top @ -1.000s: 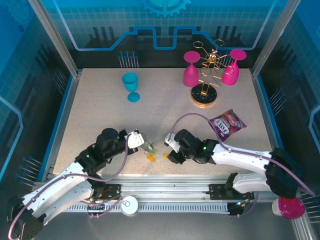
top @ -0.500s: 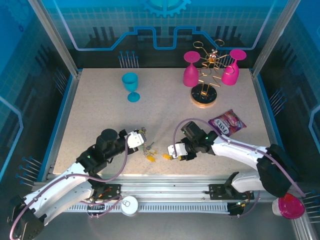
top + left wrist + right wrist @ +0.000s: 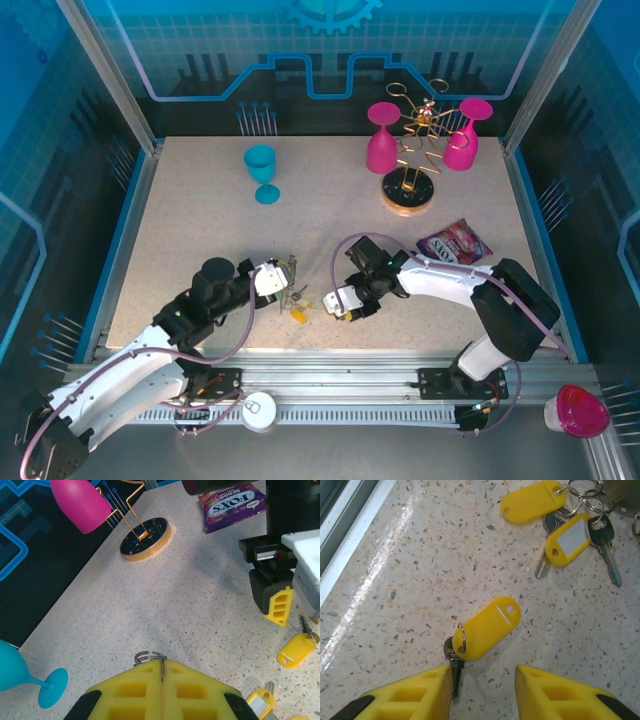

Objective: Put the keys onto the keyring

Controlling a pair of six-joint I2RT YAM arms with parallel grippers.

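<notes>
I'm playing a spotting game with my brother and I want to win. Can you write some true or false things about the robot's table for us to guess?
1. The left fingers are shut on a small metal ring. True.
2. The right fingers are squeezing a yellow key tag. False: they are open, and the tag lies on the table just ahead of them.
3. The blue goblet is tipped on its side. False: it stands upright.
4. Two pink goblets hang upside down on the gold rack. True.
5. The sweets bag lies on the table's left half. False: it lies on the right half, near the rack.
</notes>
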